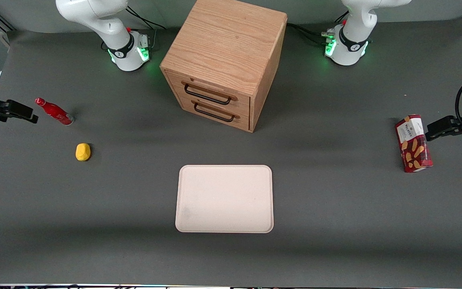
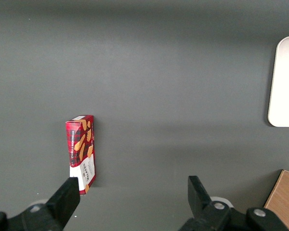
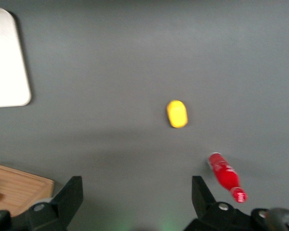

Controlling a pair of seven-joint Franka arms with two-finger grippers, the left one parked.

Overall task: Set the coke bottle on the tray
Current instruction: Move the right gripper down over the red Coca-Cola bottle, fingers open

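Observation:
The coke bottle (image 1: 53, 111) is a small slim red bottle with a red cap, lying on its side on the grey table toward the working arm's end. It also shows in the right wrist view (image 3: 226, 176). The pale cream-pink tray (image 1: 225, 199) lies flat near the front camera, in front of the wooden cabinet; its corner shows in the right wrist view (image 3: 7, 57). My right gripper (image 1: 24, 114) hangs beside the bottle's cap end, above the table, open and empty (image 3: 135, 197).
A yellow lump (image 1: 83, 152) lies nearer the front camera than the bottle. A wooden drawer cabinet (image 1: 225, 60) stands mid-table, farther from the camera than the tray. A red snack box (image 1: 413, 143) lies toward the parked arm's end.

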